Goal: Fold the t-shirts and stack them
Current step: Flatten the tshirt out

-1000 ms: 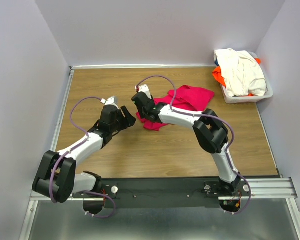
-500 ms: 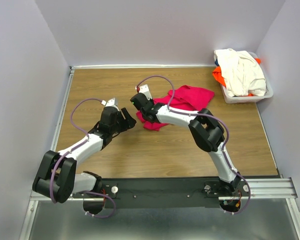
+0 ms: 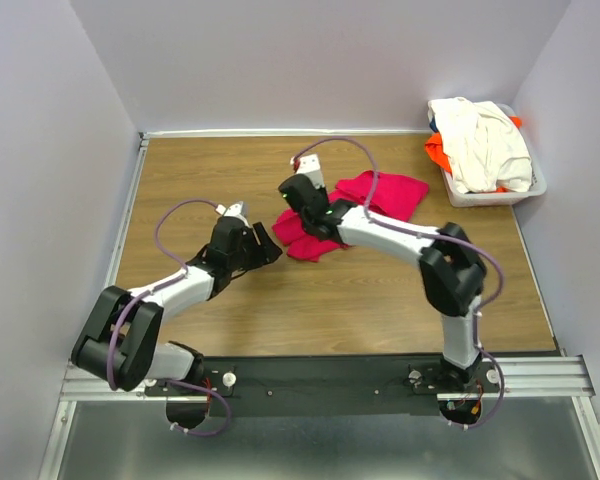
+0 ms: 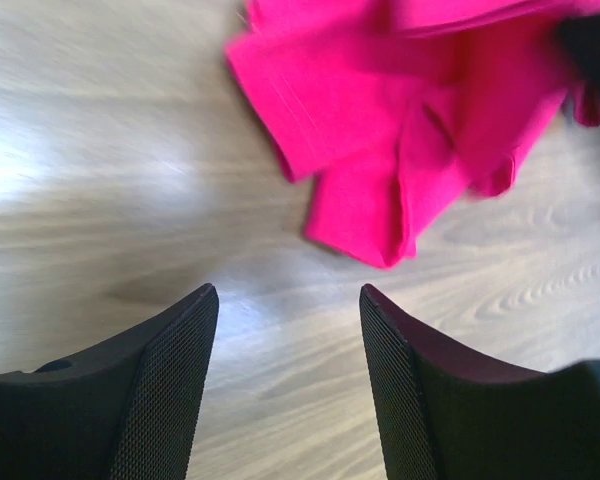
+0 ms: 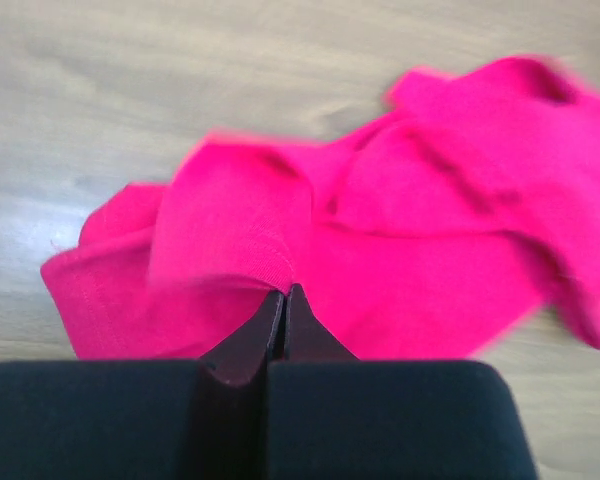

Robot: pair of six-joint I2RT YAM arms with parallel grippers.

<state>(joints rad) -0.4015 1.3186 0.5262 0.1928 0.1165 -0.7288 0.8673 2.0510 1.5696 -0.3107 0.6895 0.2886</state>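
Right wrist — pincer [image 5: 283, 292] grips pink t-shirt [image 5: 430, 220].

The table [image 3: 310, 300] has a brown wood-grain top with a pale metal strip [image 3: 128, 200] along its left edge. A white plastic basket [image 3: 500, 198] stands on it in the far right corner. Left of the basket and slightly nearer than it, a crimson-pink t-shirt [image 3: 380, 192] lies crumpled on the wood. Its folds are bunched, and a hemmed edge lies flat at the end farthest from the basket. The wood carries a soft sheen of reflected light
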